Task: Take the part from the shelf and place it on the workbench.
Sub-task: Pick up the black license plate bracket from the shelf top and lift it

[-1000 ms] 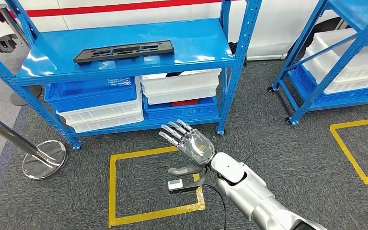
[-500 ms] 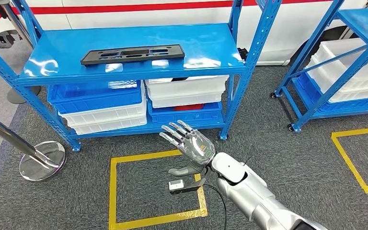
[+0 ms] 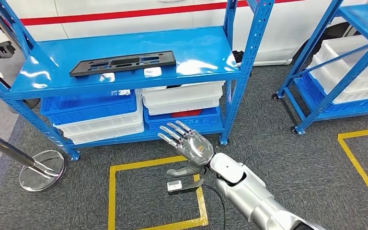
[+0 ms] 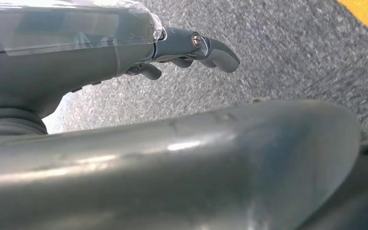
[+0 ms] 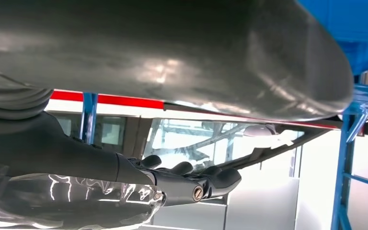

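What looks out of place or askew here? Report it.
Little stands out. The black part lies flat on the blue shelf, slightly skewed to its front edge. The right hand is raised, open and empty, below it. The bins underneath sit stacked and tidy.

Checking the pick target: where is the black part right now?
In the head view, the black part lies flat on the blue shelf's top deck, left of centre, above the stacked bins.

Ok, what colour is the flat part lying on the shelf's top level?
Black; the part shows best in the head view, against the blue shelf.
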### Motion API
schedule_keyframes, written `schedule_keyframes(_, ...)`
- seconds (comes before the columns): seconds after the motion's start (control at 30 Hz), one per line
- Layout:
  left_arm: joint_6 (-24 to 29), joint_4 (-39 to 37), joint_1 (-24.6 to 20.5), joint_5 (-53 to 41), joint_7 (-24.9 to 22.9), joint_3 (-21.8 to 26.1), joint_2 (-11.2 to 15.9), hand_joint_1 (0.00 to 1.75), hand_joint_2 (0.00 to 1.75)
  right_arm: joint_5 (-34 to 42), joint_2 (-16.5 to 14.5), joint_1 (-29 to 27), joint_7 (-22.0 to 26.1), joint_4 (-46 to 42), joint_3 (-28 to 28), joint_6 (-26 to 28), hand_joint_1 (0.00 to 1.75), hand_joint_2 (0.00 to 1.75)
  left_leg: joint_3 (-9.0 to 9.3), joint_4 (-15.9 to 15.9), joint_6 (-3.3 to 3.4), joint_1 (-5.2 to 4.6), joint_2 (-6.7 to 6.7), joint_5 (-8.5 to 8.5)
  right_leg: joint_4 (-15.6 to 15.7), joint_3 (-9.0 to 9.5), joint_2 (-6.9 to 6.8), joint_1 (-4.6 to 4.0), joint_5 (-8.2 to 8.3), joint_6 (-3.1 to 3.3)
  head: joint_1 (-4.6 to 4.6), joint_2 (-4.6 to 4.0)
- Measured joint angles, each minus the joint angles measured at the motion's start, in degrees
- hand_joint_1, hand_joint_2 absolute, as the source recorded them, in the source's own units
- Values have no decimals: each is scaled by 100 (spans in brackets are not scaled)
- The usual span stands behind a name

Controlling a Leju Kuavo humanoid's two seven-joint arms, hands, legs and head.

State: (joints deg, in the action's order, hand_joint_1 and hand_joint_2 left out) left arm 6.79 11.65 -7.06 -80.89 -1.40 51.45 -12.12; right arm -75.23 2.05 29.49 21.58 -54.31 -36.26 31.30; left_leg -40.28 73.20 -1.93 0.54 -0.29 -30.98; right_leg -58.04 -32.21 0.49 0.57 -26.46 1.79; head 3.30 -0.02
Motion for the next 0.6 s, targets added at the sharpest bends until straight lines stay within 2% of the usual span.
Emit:
schedule_keyframes(0.07,6,0,9,-1,1,0,6,0,0,-1,-4,-1,-1,-8,0,-3,0,0,217,-761,79,-18,-2,589,6,141,8,-6,-104,-18,-1,0)
schedule_keyframes(0.1,11,0,9,-2,2,0,11,0,0,-1,-8,-2,-1,-15,1,-7,0,0,345,-1118,131,-38,-1,779,10,187,13,-13,-146,-38,0,0)
schedule_keyframes(0.13,15,0,3,-4,2,-1,14,0,0,-3,-10,-6,-1,-26,2,-11,0,0,438,-1368,180,-59,1,854,16,205,15,-16,-176,-64,0,0)
schedule_keyframes(0.23,17,0,-6,-8,3,-3,16,0,0,-10,-13,-29,-3,-61,7,-19,0,0,544,-1583,278,-73,0,760,-6,218,14,-24,-188,-162,2,0)
schedule_keyframes(0.3,18,0,6,-9,3,-3,16,0,0,-10,-13,-25,-6,-84,14,-16,0,0,652,-1649,336,-46,-4,732,-200,156,3,-20,-247,-213,1,0)
schedule_keyframes(0.33,19,0,3,-9,4,-4,16,0,0,-9,-13,-22,-7,-91,17,-16,0,0,710,-1675,360,-33,-6,714,-447,23,-2,-14,-340,-238,1,0)
schedule_keyframes(0.4,19,0,-7,-9,4,-4,14,0,0,-9,-12,-39,-7,-92,20,-19,0,0,786,-1686,394,-37,-6,649,-1162,-432,-7,1,-603,-288,0,0)
schedule_keyframes(0.43,19,0,-4,-9,2,-4,14,0,0,-10,-10,-61,-7,-92,20,-20,0,0,824,-1681,397,-39,-8,608,-1460,-664,-9,10,-681,-305,0,0)
schedule_keyframes(0.47,19,0,5,-9,-1,-4,14,0,0,-10,-7,-81,-7,-92,20,-20,0,0,870,-1675,394,-40,-11,564,-1592,-824,-12,19,-656,-315,0,0)
schedule_keyframes(0.5,18,0,16,-9,-3,-4,15,0,0,-11,-4,-93,-7,-92,20,-21,0,0,924,-1666,385,-39,-12,517,-1509,-875,-16,26,-506,-317,0,0)
schedule_keyframes(0.57,14,0,31,-9,-7,-4,12,0,0,-11,-1,-99,-7,-92,21,-25,0,0,1051,-1654,354,-37,-13,403,-809,-710,-32,36,57,-308,0,0)
schedule_keyframes(0.6,12,-1,32,-9,-7,-4,8,0,0,-11,1,-97,-5,-90,21,-30,0,0,1110,-1644,329,-40,-12,349,-451,-601,-40,25,234,-292,0,0)
